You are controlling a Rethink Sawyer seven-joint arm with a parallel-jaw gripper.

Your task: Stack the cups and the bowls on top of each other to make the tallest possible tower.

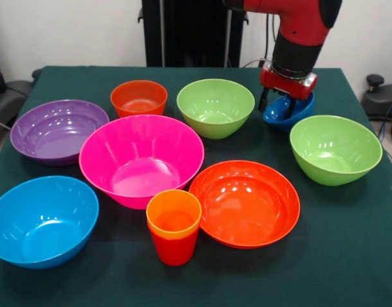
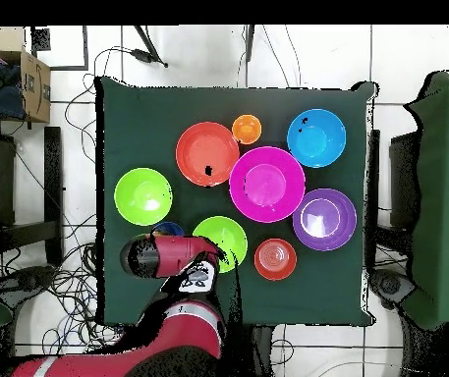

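My gripper [image 1: 278, 104] hangs at the back right of the green table, its fingers astride the rim of the small blue bowl [image 1: 297, 114], which sits tilted; it is fully open. In the overhead view the arm hides the gripper, and only an edge of the small blue bowl [image 2: 167, 229] shows. At the front, an orange cup [image 1: 174, 214] is nested in a red cup [image 1: 175, 248]. Standing singly are the pink bowl [image 1: 141, 158], large orange-red bowl [image 1: 245, 203], light blue bowl [image 1: 42, 219], purple bowl [image 1: 58, 130], small orange-red bowl [image 1: 139, 97] and two lime green bowls [image 1: 215, 107] [image 1: 335, 148].
The bowls crowd the table [image 1: 349, 256], nearly touching around the pink one. Other green-covered tables flank the table's sides. A cardboard box [image 2: 33, 83] and loose cables lie on the tiled floor.
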